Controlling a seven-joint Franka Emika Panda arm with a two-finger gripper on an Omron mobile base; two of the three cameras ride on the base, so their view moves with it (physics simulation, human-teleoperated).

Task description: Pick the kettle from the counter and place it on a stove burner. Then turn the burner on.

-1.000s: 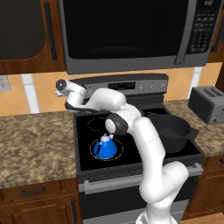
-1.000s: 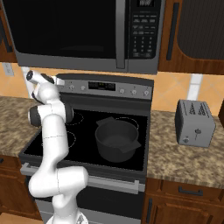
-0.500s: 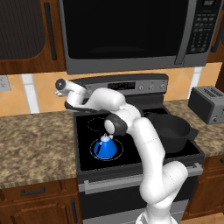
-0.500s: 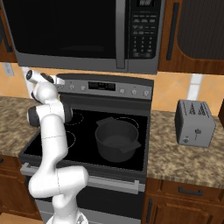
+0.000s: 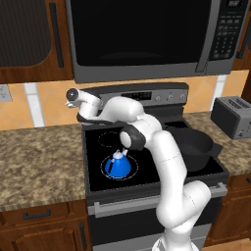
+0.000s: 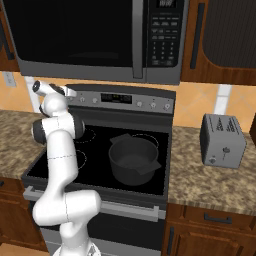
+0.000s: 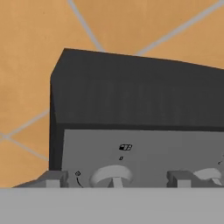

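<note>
Already the kettle sits inside the stove burner ring, so the gripper straddles a control knob, fingers spread around it.

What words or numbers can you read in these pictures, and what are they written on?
No text can be read for sure.
Microwave keypad: rows of pale button marks, too small to read.
Stove control panel: a small display strip, too blurred to read.
Stove control panel up close: a tiny mark above a knob and a small curved sign beside it, neither readable.
Kettle, pot and toaster: no writing seen.
</note>
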